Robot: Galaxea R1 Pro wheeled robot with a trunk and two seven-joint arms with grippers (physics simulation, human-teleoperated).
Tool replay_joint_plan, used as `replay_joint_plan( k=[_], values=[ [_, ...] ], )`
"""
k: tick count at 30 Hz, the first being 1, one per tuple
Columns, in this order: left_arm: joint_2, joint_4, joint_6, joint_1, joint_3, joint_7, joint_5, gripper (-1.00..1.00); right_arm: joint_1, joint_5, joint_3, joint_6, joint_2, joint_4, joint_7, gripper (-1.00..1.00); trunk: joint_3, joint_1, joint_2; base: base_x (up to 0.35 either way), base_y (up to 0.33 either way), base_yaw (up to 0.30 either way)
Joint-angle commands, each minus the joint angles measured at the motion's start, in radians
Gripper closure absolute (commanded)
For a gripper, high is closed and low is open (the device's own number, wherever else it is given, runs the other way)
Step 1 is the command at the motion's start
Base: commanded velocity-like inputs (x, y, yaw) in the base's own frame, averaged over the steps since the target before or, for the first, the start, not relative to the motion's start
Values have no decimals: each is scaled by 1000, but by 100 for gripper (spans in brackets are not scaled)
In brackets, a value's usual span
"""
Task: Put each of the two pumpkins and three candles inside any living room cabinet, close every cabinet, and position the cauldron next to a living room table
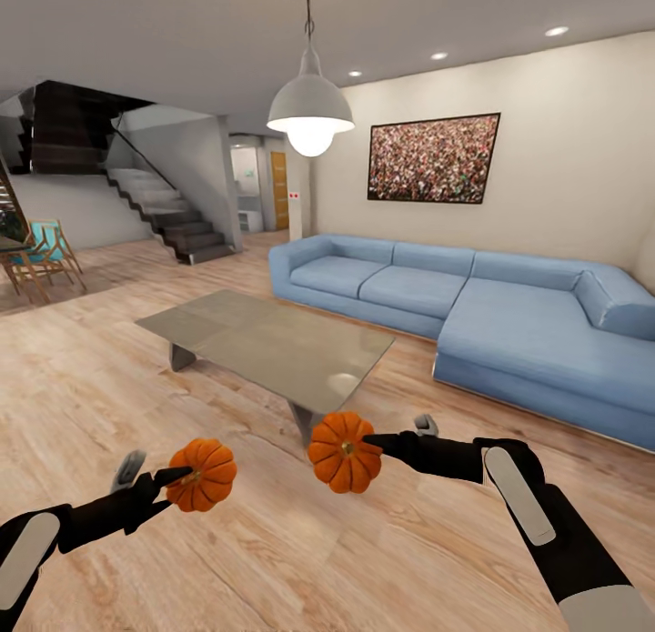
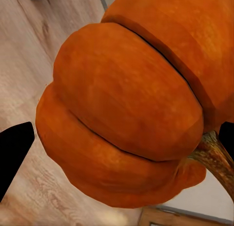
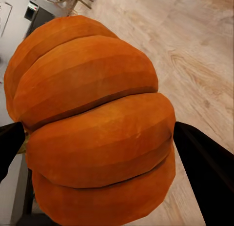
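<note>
I hold one small ribbed orange pumpkin in each hand above the wooden floor. My left gripper (image 1: 178,476) is shut on the left pumpkin (image 1: 202,475), which looms large between the black fingers in the left wrist view (image 2: 126,113). My right gripper (image 1: 368,445) is shut on the right pumpkin (image 1: 343,452), seen close up in the right wrist view (image 3: 95,128). The low table (image 1: 264,336) with its shiny grey top and slanted legs stands just beyond both pumpkins. The candles, the cabinet and the cauldron are out of view.
A blue L-shaped sofa (image 1: 473,314) runs along the right wall under a framed picture (image 1: 434,157). A pendant lamp (image 1: 310,114) hangs over the table. Dark stairs (image 1: 168,209) rise at the back left, with chairs (image 1: 36,255) at the far left.
</note>
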Motion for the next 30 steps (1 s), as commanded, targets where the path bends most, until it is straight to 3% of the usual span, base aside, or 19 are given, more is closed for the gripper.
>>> replay_joint_plan(
  k=[1, 14, 20, 30],
  values=[
    [0, 1, 5, -1, 2, -6, -5, 100, -1, 6, 1, 2, -1, 0, 9, 100, -2, 0, -1, 0, 0, 202],
    [3, 5, 4, -1, 4, -6, -6, 100, -1, 6, 1, 2, -1, 0, 9, 100, -19, 0, -1, 0, 0, 202],
    [3, 8, 4, 0, 36, -8, -5, 100, -1, 6, 1, 2, -1, 0, 9, 100, -26, 0, -1, 0, 0, 202],
    [3, 18, 4, 0, 42, -8, -5, 100, -1, 6, 1, 2, -1, 0, 8, 100, -39, 0, -1, 0, 0, 202]
  ],
)
